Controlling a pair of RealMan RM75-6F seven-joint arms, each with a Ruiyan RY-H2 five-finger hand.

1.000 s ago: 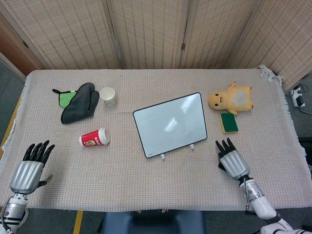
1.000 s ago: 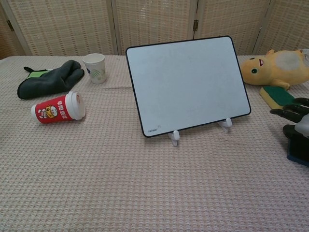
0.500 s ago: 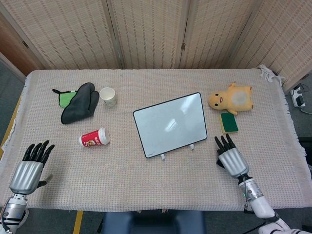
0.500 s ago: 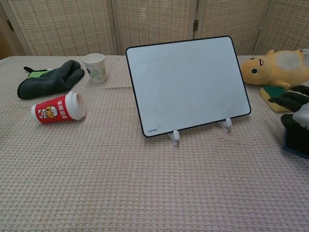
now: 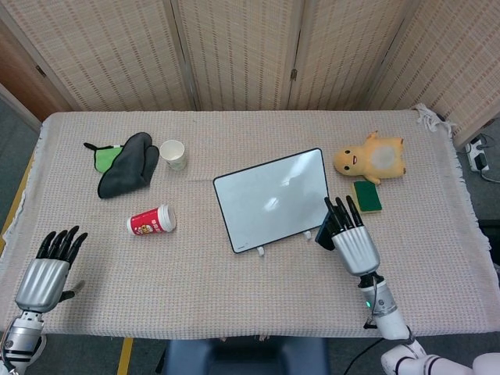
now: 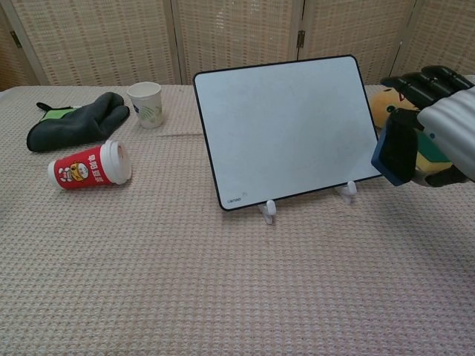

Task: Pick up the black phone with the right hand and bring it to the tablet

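My right hand (image 5: 349,237) (image 6: 433,127) holds the black phone (image 6: 392,147) off the table, just right of the tablet's lower right corner. In the head view only a dark sliver of the phone (image 5: 323,239) shows under the palm. The tablet (image 5: 272,199) (image 6: 287,126) leans on its white stand at the table's middle, screen blank. My left hand (image 5: 48,267) rests open near the front left corner, fingers spread, holding nothing.
A red paper cup (image 5: 151,220) (image 6: 90,165) lies on its side left of the tablet. A dark oven mitt (image 5: 126,164) and a white cup (image 5: 173,154) sit behind it. A yellow plush toy (image 5: 371,156) and a green sponge (image 5: 366,196) lie to the right.
My right hand has lifted the phone off the table and carried it left and forward, from the right edge up to the tablet's right side. The left hand has not moved.
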